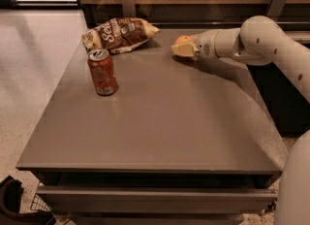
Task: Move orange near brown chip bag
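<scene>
Releasing, it seems, the round orange (183, 40), the claw (179, 49) hovers near the wrinkly brown chip bag (121, 34).

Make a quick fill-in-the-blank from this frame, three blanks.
1. The red soda can stands ___ on the table.
2. The brown chip bag lies at the table's far ___ corner, behind the can.
3. The pincer is at the table's far edge with the orange at its tip, and its arm comes in from the ___ of the view.
Missing words: upright; left; right.
</scene>
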### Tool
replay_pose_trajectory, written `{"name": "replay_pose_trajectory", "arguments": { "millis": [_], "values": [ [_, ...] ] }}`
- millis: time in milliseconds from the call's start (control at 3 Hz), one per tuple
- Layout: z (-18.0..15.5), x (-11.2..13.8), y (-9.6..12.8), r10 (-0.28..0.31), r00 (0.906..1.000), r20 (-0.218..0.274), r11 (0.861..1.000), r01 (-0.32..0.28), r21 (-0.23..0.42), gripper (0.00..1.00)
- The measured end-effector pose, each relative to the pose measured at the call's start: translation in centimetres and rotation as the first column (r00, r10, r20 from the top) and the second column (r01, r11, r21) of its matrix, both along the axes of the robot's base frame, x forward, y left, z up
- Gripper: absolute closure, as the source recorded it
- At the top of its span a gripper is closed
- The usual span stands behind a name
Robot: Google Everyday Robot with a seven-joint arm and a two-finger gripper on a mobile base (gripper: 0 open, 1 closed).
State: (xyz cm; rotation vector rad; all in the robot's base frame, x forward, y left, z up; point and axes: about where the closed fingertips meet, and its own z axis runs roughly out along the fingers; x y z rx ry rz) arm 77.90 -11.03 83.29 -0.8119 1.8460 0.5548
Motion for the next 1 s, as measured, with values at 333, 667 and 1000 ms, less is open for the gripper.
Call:
{"name": "replay_pose_trajectory", "arguments": {
  "millis": [333, 667, 1000],
  "values": [
    [0.01, 0.0, 0.01, 0.0, 1.0, 0.0, 1.0, 0.0, 0.0, 0.38],
    [-0.1, 0.02, 0.3, 0.004, 1.0, -0.002, 1.0, -0.004, 0.001, 0.07],
    [-0.18, 0.03, 0.49, 0.007, 1.0, -0.003, 1.0, -0.007, 0.001, 0.0]
  ]
}}
